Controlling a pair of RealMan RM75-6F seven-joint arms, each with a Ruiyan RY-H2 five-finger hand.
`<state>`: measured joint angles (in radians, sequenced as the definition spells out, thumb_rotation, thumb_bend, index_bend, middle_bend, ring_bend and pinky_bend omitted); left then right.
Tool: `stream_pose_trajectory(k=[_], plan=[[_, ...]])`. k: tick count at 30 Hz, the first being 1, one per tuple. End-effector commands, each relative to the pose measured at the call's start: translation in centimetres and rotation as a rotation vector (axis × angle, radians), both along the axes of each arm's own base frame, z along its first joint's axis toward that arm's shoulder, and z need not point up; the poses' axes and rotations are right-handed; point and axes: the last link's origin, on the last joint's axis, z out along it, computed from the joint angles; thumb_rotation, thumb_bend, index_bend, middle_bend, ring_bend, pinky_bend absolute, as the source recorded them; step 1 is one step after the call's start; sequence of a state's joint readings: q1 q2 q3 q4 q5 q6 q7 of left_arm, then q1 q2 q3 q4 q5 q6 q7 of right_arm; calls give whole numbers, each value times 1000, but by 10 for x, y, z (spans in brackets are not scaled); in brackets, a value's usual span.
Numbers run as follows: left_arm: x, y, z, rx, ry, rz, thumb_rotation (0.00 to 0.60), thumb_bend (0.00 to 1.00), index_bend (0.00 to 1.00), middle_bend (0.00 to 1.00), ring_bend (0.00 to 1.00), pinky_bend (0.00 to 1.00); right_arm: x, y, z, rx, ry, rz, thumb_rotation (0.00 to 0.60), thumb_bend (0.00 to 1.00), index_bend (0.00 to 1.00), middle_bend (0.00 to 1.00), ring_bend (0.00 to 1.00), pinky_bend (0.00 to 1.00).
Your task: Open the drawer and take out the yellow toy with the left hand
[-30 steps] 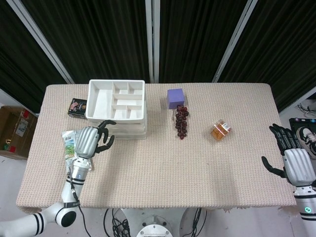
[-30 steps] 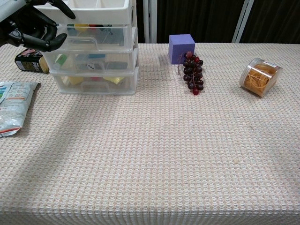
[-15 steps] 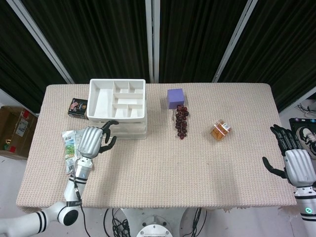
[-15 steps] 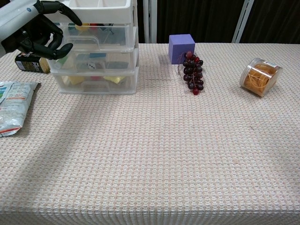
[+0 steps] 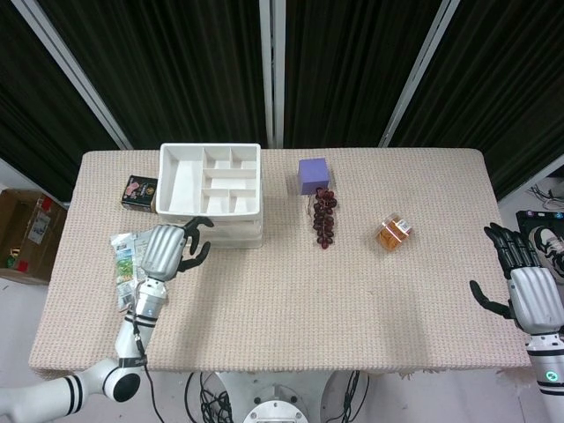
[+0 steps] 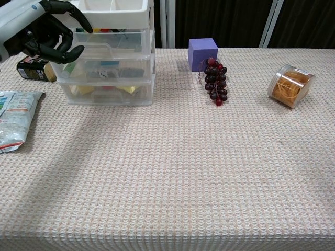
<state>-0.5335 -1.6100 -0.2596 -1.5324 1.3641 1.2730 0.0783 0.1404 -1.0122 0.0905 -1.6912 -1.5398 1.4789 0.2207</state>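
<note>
The clear three-drawer unit (image 6: 112,70) with a white divided tray on top (image 5: 211,179) stands at the table's far left. All its drawers look closed. Yellow pieces show through the fronts, one in the bottom drawer (image 6: 125,89); I cannot tell which is the toy. My left hand (image 6: 49,36) hovers at the left end of the top drawer's front, fingers half curled and one stretched toward the drawer, holding nothing. In the head view the left hand (image 5: 167,249) sits just before the unit. My right hand (image 5: 529,286) hangs open off the table's right edge.
A snack packet (image 6: 15,120) lies left of the unit and a dark box (image 6: 32,69) behind it. A purple cube (image 6: 202,53), a bunch of grapes (image 6: 215,81) and a jar of rubber bands (image 6: 290,85) stand mid-table to the right.
My left hand has shifted a little right and toward the top drawer front, one finger now reaching across it. The right hand has barely moved.
</note>
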Motion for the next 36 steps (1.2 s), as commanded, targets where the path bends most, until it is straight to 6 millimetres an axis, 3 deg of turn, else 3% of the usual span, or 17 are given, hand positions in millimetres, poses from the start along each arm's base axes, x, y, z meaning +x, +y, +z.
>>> stream_pose_trajectory(k=[1,14,36], plan=[[0,-1,3,-18,-19,1,600,393,446,793,909,1000,0,-1,0,0,-1,2,600,287,0,30,0,0],[-4,-11,12,-24,-32,-2,600,392,462,794,909,1000,3,-2,0,-1,1,7,600,287,0,30,0,0],[0,-54,32,-153,-55,-76,600,380,491,794,907,1000,2,0,1,-4,1,7,600,287,0,30,0,0]])
